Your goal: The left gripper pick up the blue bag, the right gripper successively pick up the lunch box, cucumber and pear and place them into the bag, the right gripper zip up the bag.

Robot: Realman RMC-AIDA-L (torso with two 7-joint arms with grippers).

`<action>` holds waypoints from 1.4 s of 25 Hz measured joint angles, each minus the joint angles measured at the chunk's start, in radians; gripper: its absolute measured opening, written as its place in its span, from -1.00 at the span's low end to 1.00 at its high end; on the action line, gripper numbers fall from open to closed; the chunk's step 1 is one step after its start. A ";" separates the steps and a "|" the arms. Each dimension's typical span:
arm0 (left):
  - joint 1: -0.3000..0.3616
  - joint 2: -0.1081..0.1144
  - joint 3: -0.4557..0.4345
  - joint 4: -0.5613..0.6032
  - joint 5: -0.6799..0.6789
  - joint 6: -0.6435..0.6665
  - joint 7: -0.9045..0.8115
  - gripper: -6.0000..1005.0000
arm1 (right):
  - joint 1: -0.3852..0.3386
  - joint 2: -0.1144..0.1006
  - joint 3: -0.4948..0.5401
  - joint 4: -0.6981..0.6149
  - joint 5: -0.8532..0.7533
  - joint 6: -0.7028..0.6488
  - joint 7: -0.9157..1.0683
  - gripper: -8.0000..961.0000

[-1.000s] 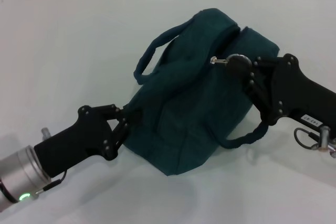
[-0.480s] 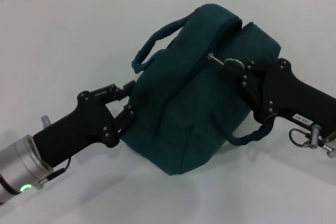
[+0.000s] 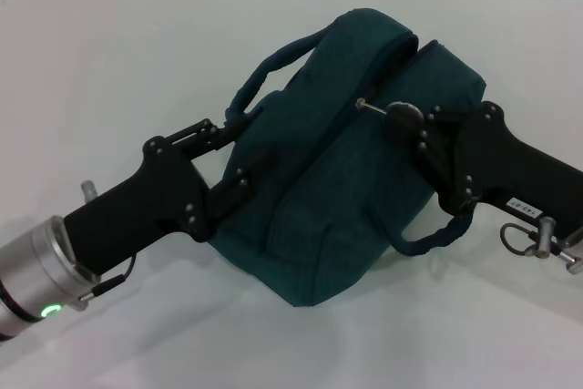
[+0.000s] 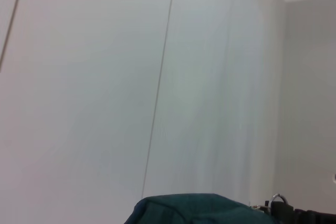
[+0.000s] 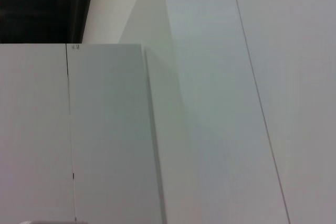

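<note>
I have the bag (image 3: 337, 179) lying in the middle of the table (image 3: 109, 61), one carry strap (image 3: 264, 79) on its left side and the other (image 3: 433, 236) on its right. My left gripper (image 3: 228, 157) is against the bag's left end, and my right gripper (image 3: 410, 125) is at the zipper pull (image 3: 373, 107) on top, toward the right.

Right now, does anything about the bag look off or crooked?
The bag sits tilted on the table, bulging, one strap arching up, the other drooping beside the right gripper. The left gripper presses its other end. Nothing looks torn or spilled.
</note>
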 joint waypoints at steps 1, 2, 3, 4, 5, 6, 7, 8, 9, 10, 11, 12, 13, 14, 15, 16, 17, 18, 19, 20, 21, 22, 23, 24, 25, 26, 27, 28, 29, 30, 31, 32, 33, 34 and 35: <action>-0.009 0.000 0.003 -0.002 0.000 0.000 -0.002 -0.13 | 0.000 0.000 0.000 0.000 0.000 0.000 0.000 -0.97; -0.011 0.000 0.004 -0.003 0.000 0.001 -0.003 -0.14 | 0.000 0.000 -0.001 0.000 0.000 0.000 0.000 -0.97; -0.015 0.000 0.005 -0.006 0.002 0.001 -0.003 -0.14 | 0.000 0.000 -0.001 0.000 0.000 0.000 0.000 -0.97; -0.017 0.000 0.006 -0.008 0.005 0.001 -0.003 -0.14 | 0.000 0.000 -0.001 0.000 0.000 0.000 0.000 -0.97; -0.021 0.000 0.008 -0.011 0.012 0.000 -0.001 -0.14 | 0.000 0.000 0.001 0.000 0.000 0.000 0.000 -0.97; -0.023 0.000 0.009 -0.012 0.015 0.000 0.000 -0.14 | 0.000 0.000 0.002 0.000 0.001 0.000 0.000 -0.97; -0.024 0.000 0.010 -0.012 0.021 -0.002 0.002 -0.15 | 0.000 0.000 0.003 0.000 0.003 -0.001 0.000 -0.97; -0.024 0.001 0.010 -0.012 0.025 -0.005 0.003 -0.15 | 0.000 0.000 0.005 0.000 0.005 -0.002 0.000 -0.97; -0.024 0.001 0.010 -0.012 0.027 -0.007 0.003 -0.19 | 0.000 0.000 0.007 -0.001 0.006 -0.002 0.000 -0.97; -0.024 0.001 0.010 -0.012 0.030 -0.009 0.004 -0.23 | 0.000 0.000 0.007 -0.003 0.007 -0.002 0.000 -0.97; -0.024 0.001 0.011 -0.012 0.033 -0.010 0.005 -0.27 | 0.000 0.000 0.008 -0.004 0.007 -0.002 0.000 -0.97; -0.024 0.001 0.011 -0.012 0.036 -0.010 0.005 -0.31 | 0.000 0.000 0.008 -0.006 0.007 -0.002 0.000 -0.97; -0.024 0.001 0.012 -0.012 0.038 -0.011 0.006 -0.36 | 0.000 0.001 0.008 -0.007 0.008 -0.002 0.000 -0.97; -0.025 0.001 0.012 -0.012 0.039 -0.011 0.006 -0.40 | 0.001 0.001 0.008 -0.007 0.008 -0.001 0.000 -0.97; -0.024 0.001 0.012 -0.012 0.039 -0.011 0.006 -0.60 | 0.002 0.001 0.008 -0.007 0.008 -0.001 0.000 -0.97; -0.024 0.002 0.012 -0.012 0.039 -0.011 0.006 -0.81 | 0.003 0.001 0.008 -0.008 0.008 -0.001 0.000 -0.97; -0.024 0.002 0.012 -0.012 0.039 -0.011 0.006 -0.82 | 0.003 0.001 0.008 -0.008 0.008 -0.001 0.000 -0.97; -0.024 0.002 0.012 -0.012 0.039 -0.011 0.006 -0.83 | 0.003 0.001 0.009 -0.008 0.008 -0.001 -0.001 -0.97; -0.023 0.002 0.014 -0.012 0.040 -0.011 0.007 -0.84 | 0.003 0.001 0.009 -0.008 0.008 -0.001 -0.001 -0.97; -0.023 0.002 0.017 -0.011 0.040 -0.011 0.007 -0.85 | 0.003 0.002 0.010 -0.008 0.010 -0.002 -0.001 -0.97; -0.023 0.003 0.024 -0.009 0.040 -0.011 0.007 -0.86 | 0.003 0.002 0.010 -0.008 0.014 -0.003 -0.001 -0.97; -0.024 0.004 0.031 -0.006 0.040 -0.012 0.007 -0.87 | 0.003 0.002 0.011 -0.008 0.018 -0.004 -0.002 -0.97; -0.024 0.006 0.038 -0.004 0.040 -0.012 0.007 -0.86 | 0.003 0.001 0.011 -0.008 0.027 -0.005 -0.002 -0.97; -0.024 0.008 0.048 0.000 0.041 -0.013 0.007 -0.86 | 0.003 0.001 0.011 -0.008 0.039 -0.006 -0.002 -0.97; -0.024 0.009 0.054 0.003 0.043 -0.013 0.007 -0.86 | 0.002 0.001 0.011 -0.007 0.050 -0.007 -0.002 -0.97; -0.024 0.010 0.057 0.008 0.048 -0.013 0.007 -0.86 | 0.001 0.000 0.011 -0.005 0.062 -0.007 -0.002 -0.97; -0.022 0.010 0.060 0.015 0.056 -0.013 0.007 -0.85 | 0.000 -0.001 0.012 -0.003 0.073 -0.007 -0.002 -0.97; -0.019 0.011 0.060 0.021 0.064 -0.013 0.007 -0.85 | -0.001 -0.001 0.012 0.000 0.080 -0.006 -0.002 -0.97; -0.016 0.011 0.060 0.028 0.069 -0.013 0.007 -0.85 | -0.002 -0.002 0.017 0.001 0.085 -0.003 -0.002 -0.97; -0.014 0.011 0.060 0.033 0.076 -0.013 0.007 -0.85 | -0.003 -0.003 0.024 0.002 0.087 -0.002 -0.002 -0.97; -0.012 0.011 0.060 0.035 0.080 -0.013 0.007 -0.84 | -0.004 -0.003 0.032 0.003 0.087 -0.001 -0.002 -0.97; -0.011 0.011 0.060 0.037 0.084 -0.013 0.007 -0.84 | -0.004 -0.003 0.038 0.005 0.087 -0.001 -0.002 -0.97; -0.010 0.012 0.060 0.038 0.090 -0.012 0.007 -0.84 | -0.004 -0.003 0.047 0.008 0.087 -0.001 -0.002 -0.97; -0.010 0.014 0.060 0.038 0.094 -0.012 0.007 -0.84 | -0.004 -0.004 0.057 0.011 0.087 -0.001 -0.002 -0.97; -0.009 0.016 0.061 0.039 0.098 -0.012 0.007 -0.83 | -0.003 -0.004 0.066 0.016 0.087 0.000 -0.002 -0.97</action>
